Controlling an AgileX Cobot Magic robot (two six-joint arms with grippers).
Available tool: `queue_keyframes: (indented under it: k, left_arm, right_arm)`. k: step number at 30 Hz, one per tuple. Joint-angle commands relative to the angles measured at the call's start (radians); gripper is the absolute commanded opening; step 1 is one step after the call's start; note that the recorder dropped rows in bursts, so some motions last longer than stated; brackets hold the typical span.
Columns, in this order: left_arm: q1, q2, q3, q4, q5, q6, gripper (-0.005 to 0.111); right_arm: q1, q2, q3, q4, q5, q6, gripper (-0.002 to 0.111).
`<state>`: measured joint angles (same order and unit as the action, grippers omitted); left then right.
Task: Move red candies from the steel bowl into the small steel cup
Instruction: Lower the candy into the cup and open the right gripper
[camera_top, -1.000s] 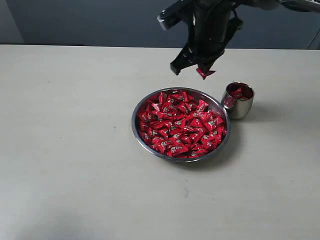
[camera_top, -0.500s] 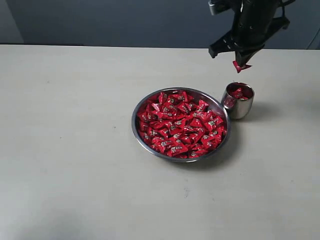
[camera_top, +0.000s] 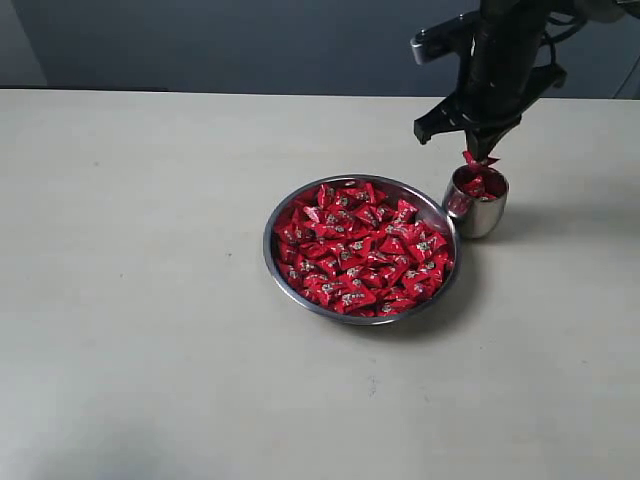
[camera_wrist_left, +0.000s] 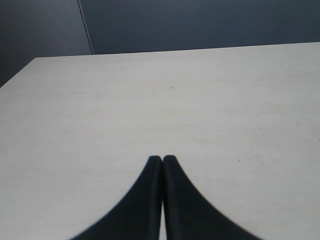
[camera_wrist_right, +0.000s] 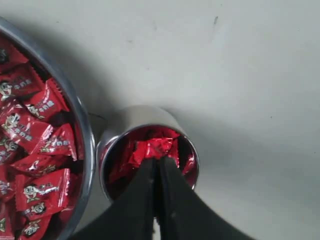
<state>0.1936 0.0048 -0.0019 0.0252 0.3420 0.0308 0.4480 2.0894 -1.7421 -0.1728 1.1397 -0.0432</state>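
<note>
Drop step: right gripper (camera_top: 481, 148) clamped on one red candy (camera_top: 478, 159), just above the small steel cup (camera_top: 478, 220) beside the steel bowl (camera_top: 271, 250). Next move likely needs the jaws to part squarely over the cup mouth so the candy lands inside.

The right arm comes down from above, wrist near vertical. The right gripper (camera_top: 484, 150) has its fingers (camera_wrist_right: 175, 200) pinched together on a red candy (camera_wrist_right: 157, 146). The left gripper (camera_wrist_left: 162, 161) points forward, fingers touching tip to tip.
</note>
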Motion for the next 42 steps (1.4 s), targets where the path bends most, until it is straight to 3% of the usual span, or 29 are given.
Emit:
queue_keyframes:
  k: [1,16,42]
  left_arm:
    - [-0.007,-0.005,0.002,0.002,-0.008,-0.001,0.000]
    - [-0.007,-0.005,0.002,0.002,-0.008,-0.001,0.000]
    - [-0.007,-0.005,0.002,0.002,-0.008,-0.001,0.000]
  right_arm:
    - [-0.005,0.000,0.005,-0.008,0.011,-0.008,-0.001]
    - [-0.005,0.000,0.003,-0.084,0.058,0.126,-0.001]
    - [-0.005,0.032,0.003,-0.089,0.074,0.148,-0.001]
